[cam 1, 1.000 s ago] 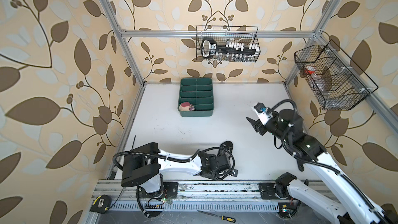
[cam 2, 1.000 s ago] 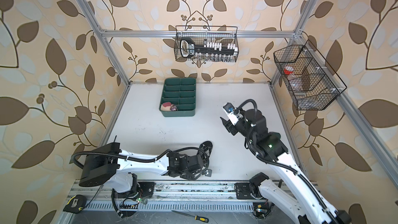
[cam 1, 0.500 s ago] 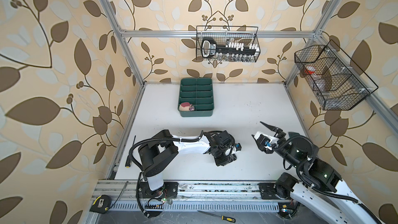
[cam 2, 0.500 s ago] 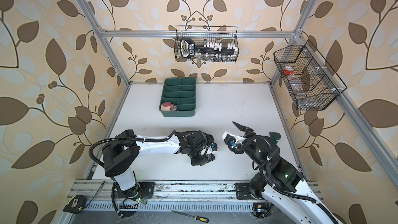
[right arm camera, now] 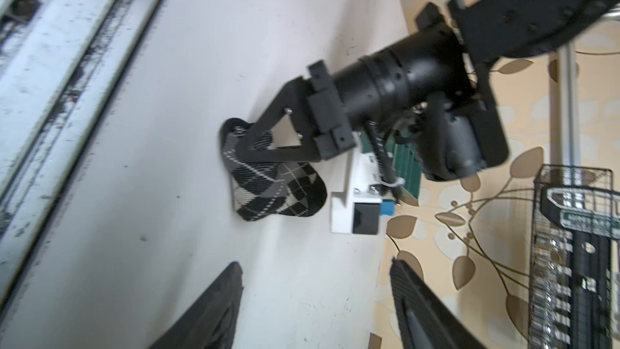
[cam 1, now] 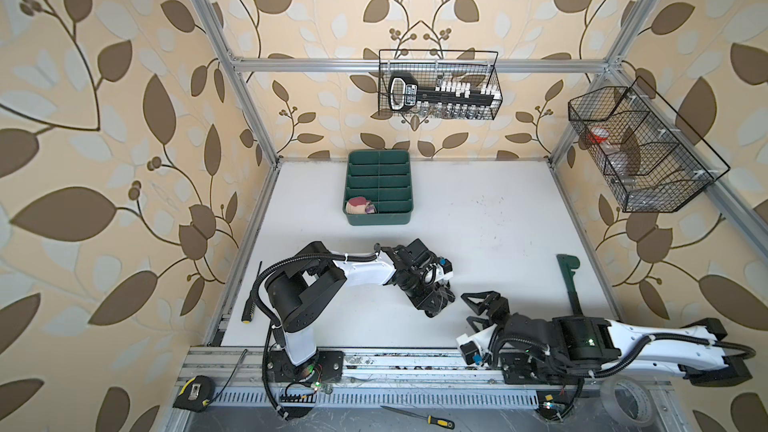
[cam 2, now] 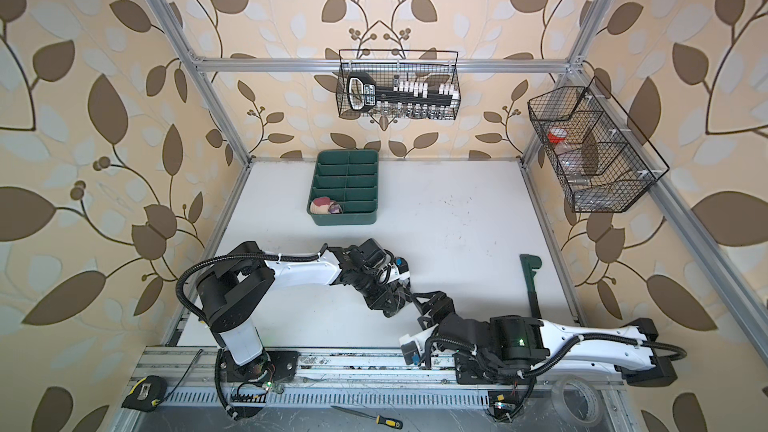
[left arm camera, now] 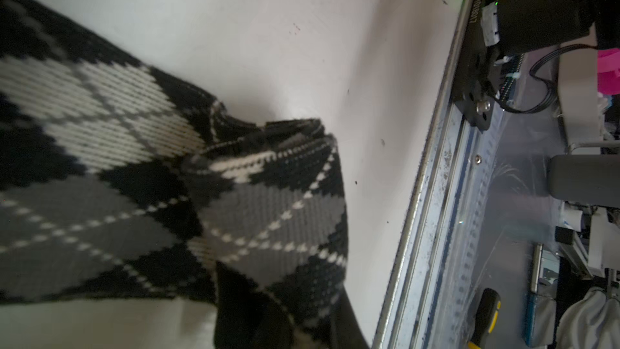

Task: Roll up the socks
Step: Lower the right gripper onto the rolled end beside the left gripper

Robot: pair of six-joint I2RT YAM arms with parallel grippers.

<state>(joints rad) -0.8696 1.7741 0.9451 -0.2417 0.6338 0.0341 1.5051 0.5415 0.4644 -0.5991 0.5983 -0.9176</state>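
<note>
- Near the front edge of the desk (cam 1: 478,201), the left gripper (right arm camera: 241,156) is clamped narrow on the argyle sock (right arm camera: 278,189), which is bunched into a loose fold at its fingers.
- From the left wrist view, the sock's black, grey and white diamonds fill much of the left half of the frame, with the metal front rail (left arm camera: 432,169) close beyond it.
- Just right of it in both top views, the right gripper (cam 1: 468,307) lies low over the desk with its jaws spread wide. It holds nothing, and its tips point at the sock but stay apart from it.
- Toward the back of the desk, the beige sock (cam 1: 360,205) sits bundled in the near-left compartment of the green tray (cam 1: 378,219).
</note>
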